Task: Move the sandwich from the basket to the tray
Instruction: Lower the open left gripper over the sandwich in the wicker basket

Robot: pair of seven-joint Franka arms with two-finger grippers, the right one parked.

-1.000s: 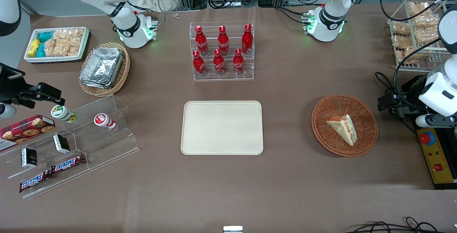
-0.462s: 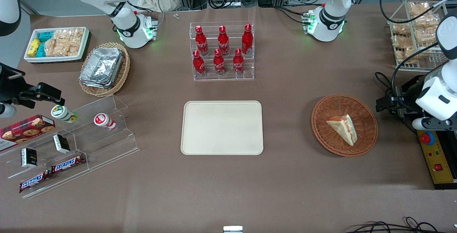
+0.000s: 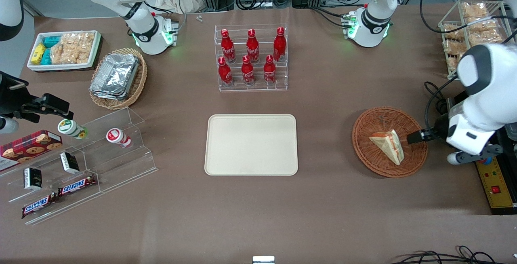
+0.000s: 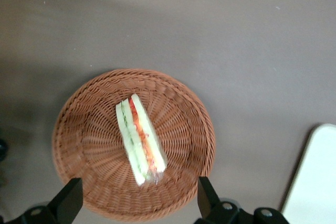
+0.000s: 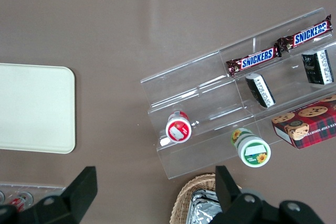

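Brown desk [image 3: 331, 199], tray [image 3: 251, 144] bare. Sandwich [image 4: 139, 139] flat in basket [image 4: 89, 145]. Gripper [image 4: 135, 204] above basket, spread wide, holding nothing.

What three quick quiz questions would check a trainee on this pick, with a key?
1. True or false: the sandwich lies on the tray.
2. The gripper is: A) shut on the sandwich, B) open above the basket, C) over the tray.
3. How many red bottles stand in the clear rack?

Key: 1. False, it lies in the basket. 2. B. 3. Six.
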